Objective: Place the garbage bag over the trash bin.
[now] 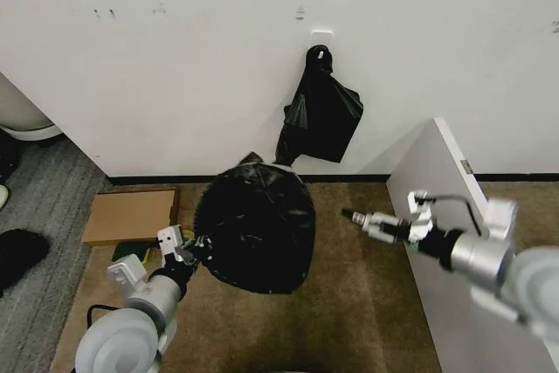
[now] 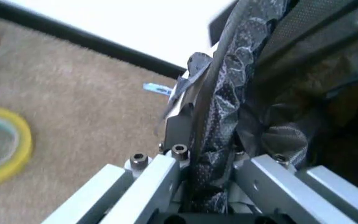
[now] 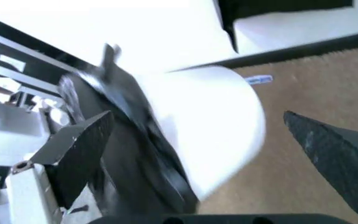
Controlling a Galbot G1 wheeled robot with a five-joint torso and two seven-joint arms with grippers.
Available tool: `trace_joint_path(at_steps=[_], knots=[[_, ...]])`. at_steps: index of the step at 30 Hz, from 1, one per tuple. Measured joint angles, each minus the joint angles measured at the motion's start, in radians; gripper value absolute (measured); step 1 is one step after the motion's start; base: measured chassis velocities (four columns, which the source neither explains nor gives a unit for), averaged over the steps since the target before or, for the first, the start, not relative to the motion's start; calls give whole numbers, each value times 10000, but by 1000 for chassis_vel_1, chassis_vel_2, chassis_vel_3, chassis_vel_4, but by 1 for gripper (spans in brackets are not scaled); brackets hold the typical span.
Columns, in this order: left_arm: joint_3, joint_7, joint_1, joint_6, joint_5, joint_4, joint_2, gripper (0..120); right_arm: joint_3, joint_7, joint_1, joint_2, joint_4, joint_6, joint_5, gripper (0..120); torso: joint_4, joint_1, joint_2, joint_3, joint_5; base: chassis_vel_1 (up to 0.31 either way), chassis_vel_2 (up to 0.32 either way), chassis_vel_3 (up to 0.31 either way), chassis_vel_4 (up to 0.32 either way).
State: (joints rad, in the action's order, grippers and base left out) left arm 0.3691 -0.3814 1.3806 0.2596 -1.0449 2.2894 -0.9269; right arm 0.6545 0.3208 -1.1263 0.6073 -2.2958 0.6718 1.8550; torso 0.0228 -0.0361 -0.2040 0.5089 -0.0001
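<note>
Head view: left tool [image 1: 186,248] pinches the garbage bag [image 1: 255,226] over the trash bin [image 3: 213,126]; right tool [image 1: 351,215], fingers spread wide, hovers beside.

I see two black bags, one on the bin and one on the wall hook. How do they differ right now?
The garbage bag is spread wide and rounded over the trash bin; the hanging bag bundle is smaller, flat and folded. The garbage bag sits low over the carpet, pinched at its edge by the left gripper; the bundle hangs untouched from the wall hook. The right gripper is open, beside the bin. Both bags are glossy black plastic.
</note>
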Motion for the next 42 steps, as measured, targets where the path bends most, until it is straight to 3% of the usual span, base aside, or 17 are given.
trace_joint_path(at_steps=[10,20,42], knots=[[-121,1533,159,-459,2365,-572,304,0,-1562,-303,1426,-266,497,292,-194,100,1,0,0,1,0,0,0,0,0],[-163,1736,177,-651,2934,-607,273,0,-2296,-188,1698,1,322,398,-438,98,2,0,0,-1,-1,0,0,0,0],[-279,1547,70,-672,2890,-479,287,0,-2687,112,1823,453,267,205,-904,18,1,0,0,0,0,0,0,0,0]])
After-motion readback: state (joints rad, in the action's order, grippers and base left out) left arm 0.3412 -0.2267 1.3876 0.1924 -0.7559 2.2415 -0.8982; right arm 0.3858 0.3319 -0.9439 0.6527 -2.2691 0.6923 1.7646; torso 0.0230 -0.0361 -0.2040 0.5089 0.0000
